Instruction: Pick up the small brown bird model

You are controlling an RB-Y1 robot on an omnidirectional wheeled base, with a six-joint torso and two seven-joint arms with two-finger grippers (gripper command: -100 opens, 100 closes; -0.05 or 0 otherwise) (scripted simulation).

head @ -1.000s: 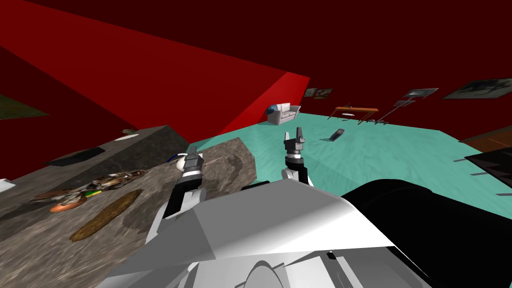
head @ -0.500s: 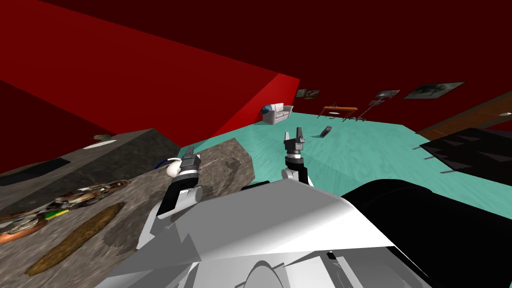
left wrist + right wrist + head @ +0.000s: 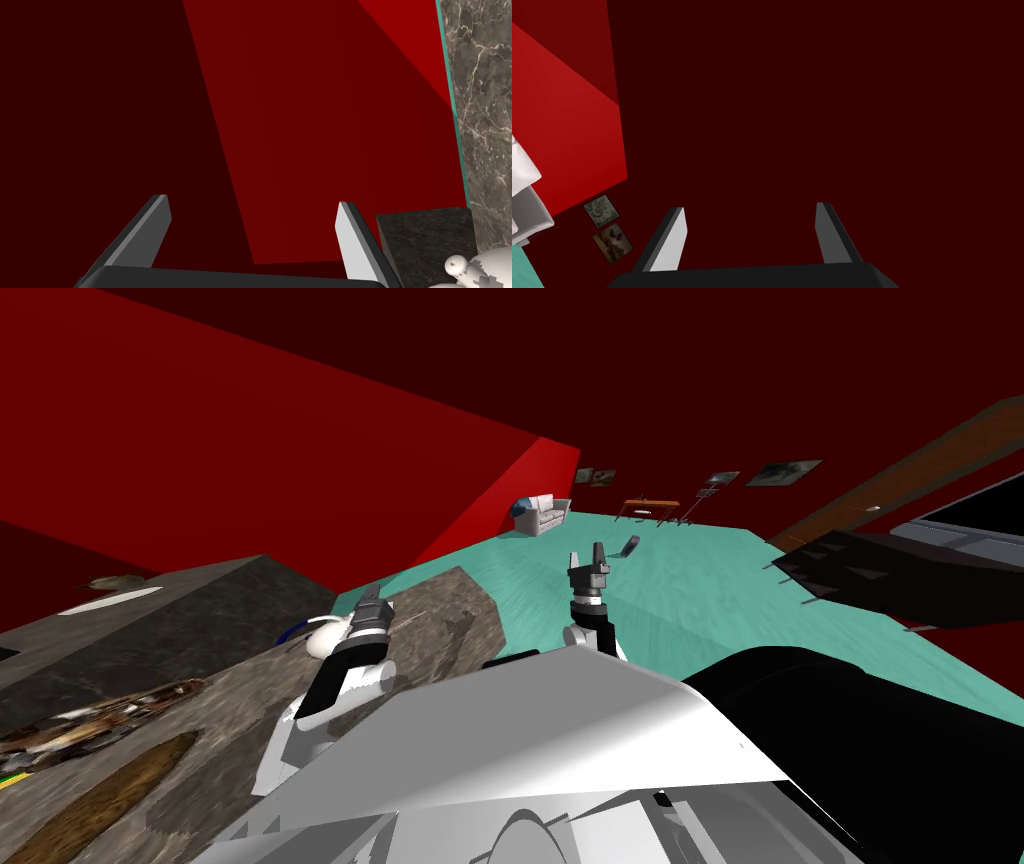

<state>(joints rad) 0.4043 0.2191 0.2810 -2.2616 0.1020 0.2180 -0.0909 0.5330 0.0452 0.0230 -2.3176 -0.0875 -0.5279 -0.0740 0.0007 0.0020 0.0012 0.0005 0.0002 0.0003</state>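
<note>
Turning right has slid the desk (image 3: 440,608) leftward; its brown clutter (image 3: 90,718), where I cannot single out the bird model, is cut off. Left claw (image 3: 252,200) and right claw (image 3: 749,205) stand spread.

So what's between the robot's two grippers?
In the head view, the counter's end and teal floor lie between the left gripper and right gripper.

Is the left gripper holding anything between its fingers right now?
No, the left gripper is open, its two light grey blade fingers standing wide apart with nothing but the red wall seen between them.
</note>
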